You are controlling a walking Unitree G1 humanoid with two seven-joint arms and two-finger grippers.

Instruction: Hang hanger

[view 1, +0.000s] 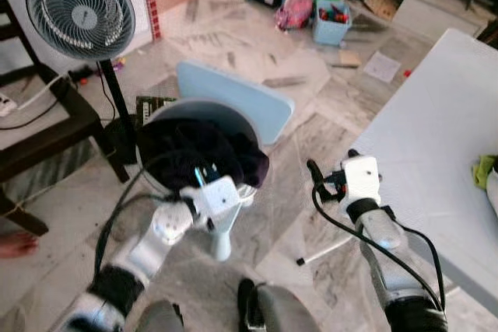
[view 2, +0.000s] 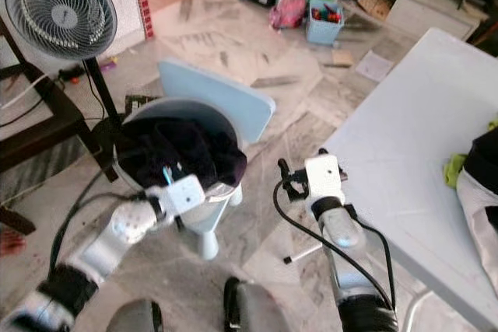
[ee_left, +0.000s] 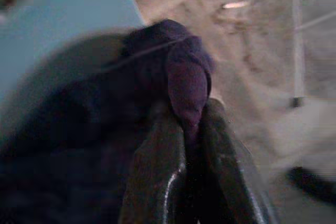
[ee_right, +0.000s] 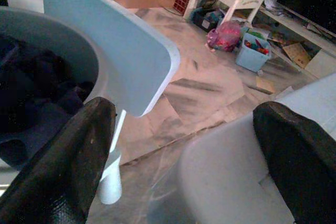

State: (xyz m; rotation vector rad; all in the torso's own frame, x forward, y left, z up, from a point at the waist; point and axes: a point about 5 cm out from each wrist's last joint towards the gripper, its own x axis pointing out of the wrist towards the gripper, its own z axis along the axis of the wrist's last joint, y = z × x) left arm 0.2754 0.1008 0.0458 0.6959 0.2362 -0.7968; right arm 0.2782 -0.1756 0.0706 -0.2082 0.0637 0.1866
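Our left gripper fingers pinch soft, limp dark cloth at a fold; right gripper wide open, empty.

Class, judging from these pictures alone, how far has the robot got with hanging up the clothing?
Early stage. Done: the left tool has reached the grey round tub on the light blue chair. In hand: it pinches a fold of dark purple cloth. The right tool is open beside the white table. Left: lifting the cloth out and hanging it.
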